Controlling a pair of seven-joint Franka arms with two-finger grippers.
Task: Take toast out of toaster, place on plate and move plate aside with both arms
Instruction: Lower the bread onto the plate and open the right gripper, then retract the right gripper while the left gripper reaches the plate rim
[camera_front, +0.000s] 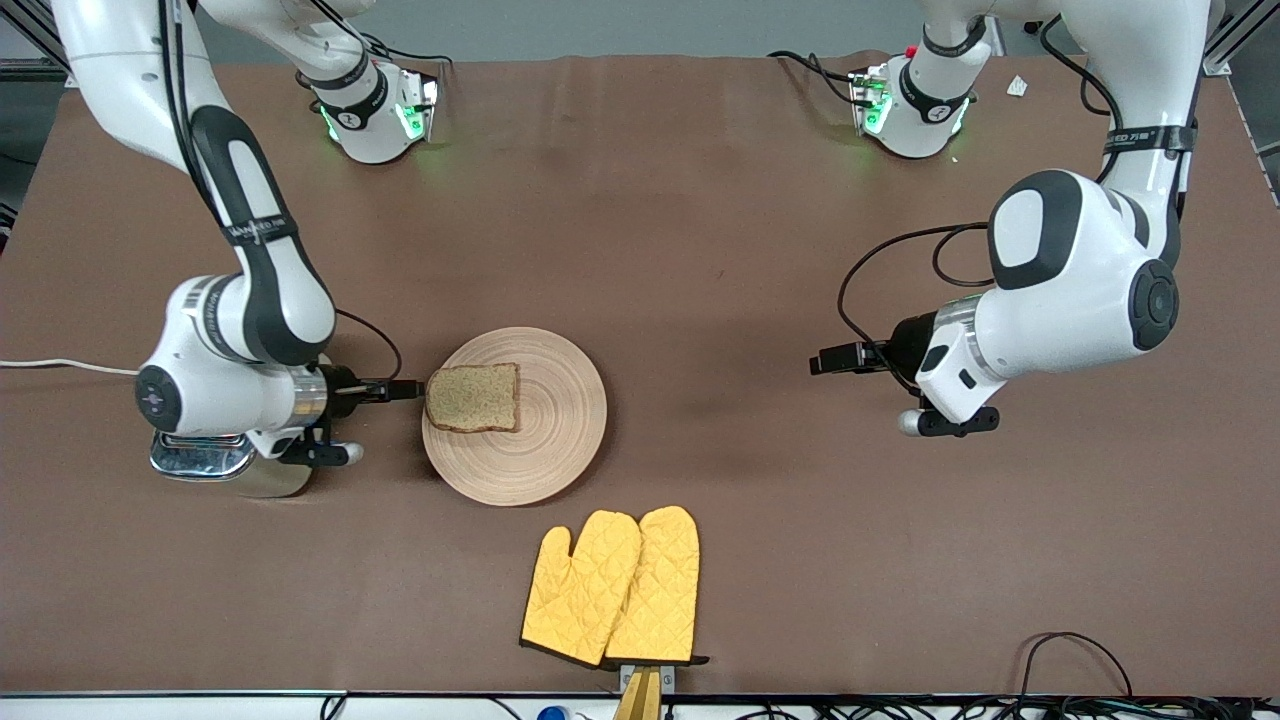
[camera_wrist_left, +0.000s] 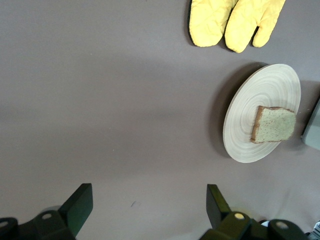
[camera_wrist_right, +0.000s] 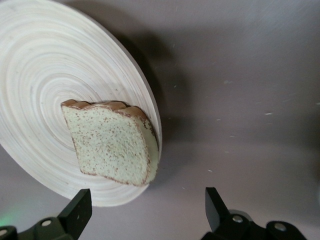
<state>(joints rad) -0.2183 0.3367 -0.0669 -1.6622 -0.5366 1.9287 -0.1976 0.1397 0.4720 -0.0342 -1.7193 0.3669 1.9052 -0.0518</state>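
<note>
Two steps look done: toast (camera_front: 473, 397) lies flat on the plate (camera_front: 545, 450), reaching the rim on the side toward the right arm's end of the worktop.

Going across the front view:
- Toaster (camera_front: 205, 458) sits at the right arm's end of the worktop, mostly hidden under the right arm's wrist; only a chrome corner shows.
- Right end effector (camera_front: 405, 389) sits just beside the toast's crust edge, at the plate rim. Right wrist view shows its fingers (camera_wrist_right: 76, 210) spread wide, nothing between them, toast just ahead of them. Released.
- Plate mid-worktop, oven mitts (camera_front: 612, 587) nearer the front camera than it.
- Left end effector (camera_front: 828, 360) hangs over bare worktop, well apart from the plate, pointing toward it. Fingers (camera_wrist_left: 80, 202) wide apart, empty. That arm is moving toward the plate.

Step in hand, my read: toast placement just finished, plate move not started. Next calls for the right end effector to back off the toast and take the plate rim, the left to close the gap and take the rim on its own side, then a coordinated slide. Risk: the toast gets knocked when the rim is gripped.

View differences: right wrist view shows the toast's edge at the rim and finger clearance up close, no toaster. Left wrist view shows plate, toast and mitts together, plus a grey-green edge beside the plate I can't identify. Only the front view shows both arms.
</note>
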